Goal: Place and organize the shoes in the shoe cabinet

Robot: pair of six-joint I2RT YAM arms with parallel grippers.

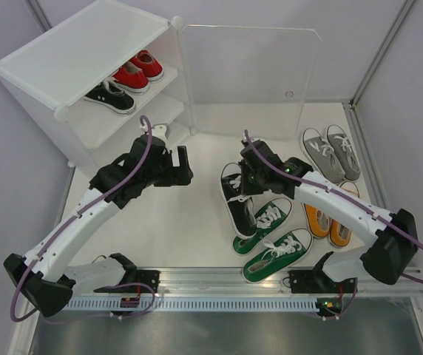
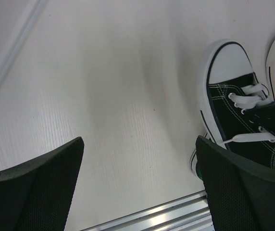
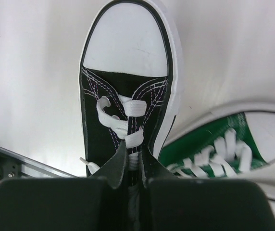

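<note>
Step in hand: fetching the second black canvas sneaker with white laces (image 1: 239, 214), at centre frame in the top view, to join its mate.
Right gripper (image 3: 130, 166): clenched on that sneaker's tongue, just behind the laces; I cannot tell whether the sole is off the white table (image 1: 197, 222).
Left gripper (image 2: 140, 142): jaws spread wide, nothing between them, over bare table left of centre.
Next move: probably opening the right gripper and leaving the shoe on the table, not yet setting it beside the lone black sneaker (image 1: 112, 97) on the middle shelf.
Boxy white plastic shoe cabinet (image 1: 86, 52): upper left, red pair (image 1: 137, 72) on the same shelf, clear door panel (image 1: 248, 66) swung open.
In the way: the left arm lies between shoe and cabinet.
Waiting: green pair (image 1: 267, 218) just beside the held shoe, orange pair (image 1: 326, 220) and grey pair (image 1: 332, 151) at right.
</note>
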